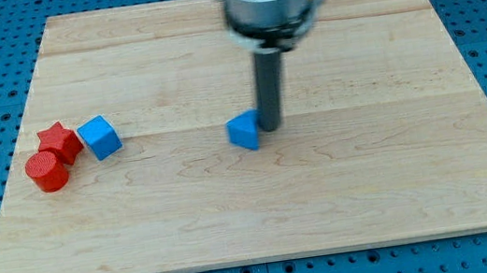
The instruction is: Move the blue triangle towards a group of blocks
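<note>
Here my tip (272, 128) touches the blue triangle (244, 131) on its right side, near the middle of the wooden board (374, 195). There are no fingers to open or close, only the straight rod. Well apart, toward the view's left, a blue cube (99, 137), a red star (58, 140) and a red cylinder (46, 171) sit clustered together.

Grey metal cylinder, dark collar, straight dark rod (268, 91).
</note>
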### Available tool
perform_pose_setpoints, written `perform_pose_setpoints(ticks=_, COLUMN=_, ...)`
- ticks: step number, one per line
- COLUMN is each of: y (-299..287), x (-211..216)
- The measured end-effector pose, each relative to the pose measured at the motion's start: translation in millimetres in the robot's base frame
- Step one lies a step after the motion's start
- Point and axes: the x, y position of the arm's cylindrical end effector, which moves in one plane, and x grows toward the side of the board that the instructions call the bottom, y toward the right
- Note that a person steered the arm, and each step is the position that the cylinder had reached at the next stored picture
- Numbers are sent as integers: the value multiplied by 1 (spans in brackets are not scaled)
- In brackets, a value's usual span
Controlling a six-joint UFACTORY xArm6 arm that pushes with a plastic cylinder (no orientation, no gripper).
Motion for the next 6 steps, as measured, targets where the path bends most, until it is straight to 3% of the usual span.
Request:
perform_pose_setpoints(ticks=1, y=-72, x=5)
perform_pose_setpoints(ticks=2, y=-87, x=11)
perform_pose_setpoints(ticks=3, y=-48, x=23)
perform_pose_setpoints(ticks=4, y=-49, x=51)
perform_pose_setpoints(ticks=5, y=-124, x=47)
perform_pose_setpoints(ticks=6, y=-152, x=16)
